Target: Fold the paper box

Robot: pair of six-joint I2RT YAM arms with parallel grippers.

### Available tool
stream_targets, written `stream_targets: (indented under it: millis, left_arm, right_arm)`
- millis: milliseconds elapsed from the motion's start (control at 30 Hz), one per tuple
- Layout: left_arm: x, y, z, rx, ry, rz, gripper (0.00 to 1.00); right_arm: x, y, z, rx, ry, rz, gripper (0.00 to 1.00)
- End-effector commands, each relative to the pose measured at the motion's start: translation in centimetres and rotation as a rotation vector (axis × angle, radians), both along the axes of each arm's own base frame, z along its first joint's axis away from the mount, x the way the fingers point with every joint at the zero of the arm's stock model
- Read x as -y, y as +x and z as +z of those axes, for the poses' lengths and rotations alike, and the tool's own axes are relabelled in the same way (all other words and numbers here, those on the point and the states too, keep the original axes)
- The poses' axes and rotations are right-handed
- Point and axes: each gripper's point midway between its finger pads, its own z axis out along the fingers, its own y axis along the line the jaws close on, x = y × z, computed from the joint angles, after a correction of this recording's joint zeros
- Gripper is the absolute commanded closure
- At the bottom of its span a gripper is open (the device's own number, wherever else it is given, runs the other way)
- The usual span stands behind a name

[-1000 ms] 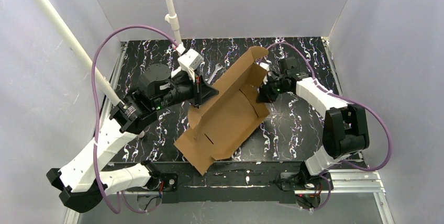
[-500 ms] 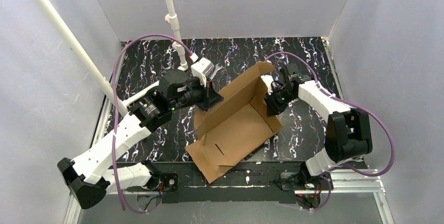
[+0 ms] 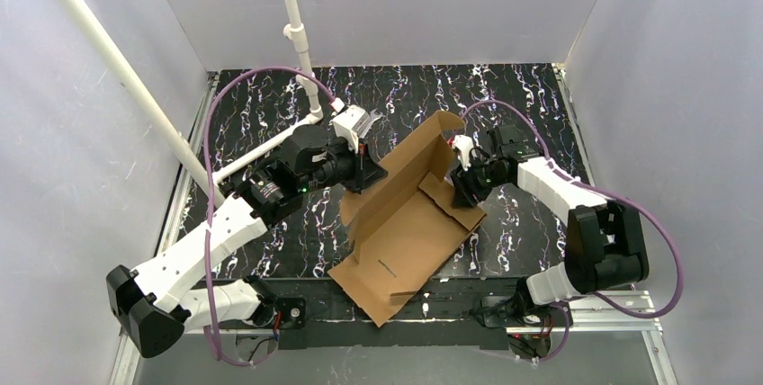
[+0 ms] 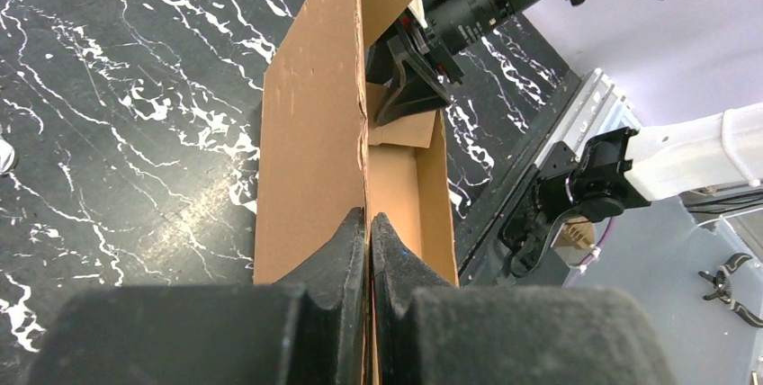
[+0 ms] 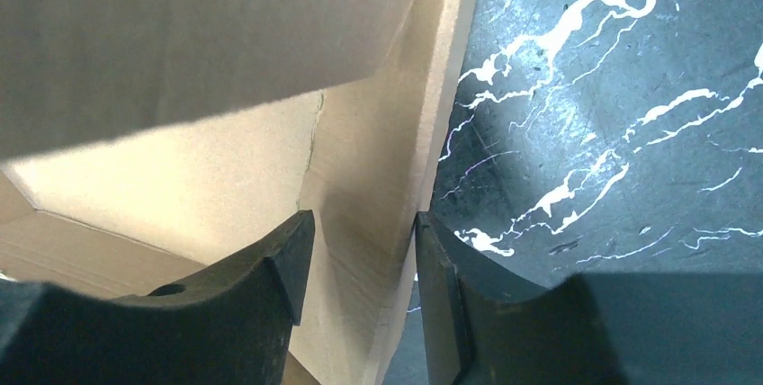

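The paper box (image 3: 405,223) is a brown cardboard sheet, partly folded, lying diagonally on the black marbled table. Its near corner hangs over the front edge. One long wall (image 4: 310,133) stands upright, and my left gripper (image 4: 370,219) is shut on its top edge; the same gripper (image 3: 363,169) shows at the box's left side in the top view. My right gripper (image 5: 360,246) is open and straddles a short end wall (image 5: 396,160) at the box's far right corner. That wall stands between the fingers, close to the right fingertip (image 5: 436,268). From above, the right gripper (image 3: 462,183) sits at that corner.
A white pipe (image 3: 295,30) hangs over the far left of the table. A small metal wrench (image 3: 372,117) lies behind the left wrist. Pale walls close in three sides. The arm bases and a metal rail (image 3: 594,308) run along the near edge.
My right gripper has opened from nearly shut, loosening around the end wall. The box has swung and slid toward the near edge, carried by the left gripper, which moved right.
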Motion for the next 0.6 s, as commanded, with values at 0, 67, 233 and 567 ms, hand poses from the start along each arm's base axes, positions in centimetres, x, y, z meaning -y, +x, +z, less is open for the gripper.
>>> stream_targets:
  millis: [0,67,233,567]
  left_arm:
    - [0.0,0.2,1.4,0.04,-0.072,0.015,1.0]
    - [0.0,0.2,1.4,0.035,-0.085,0.022,1.0]
    - [-0.4,0.3,1.1,0.031,-0.1,0.049,1.0]
    - [-0.7,-0.8,1.9,0.017,-0.224,0.067,1.0]
  right_arm:
    - [-0.8,0.5,1.4,0.131,0.071,0.021,0.46]
    - [-0.7,0.7,1.4,0.177,0.079,0.01,0.46]
    - [-0.7,1.5,1.4,0.25,0.084,0.004,0.45]
    - [-0.1,2.4,0.5,0.271,0.052,-0.054,0.52]
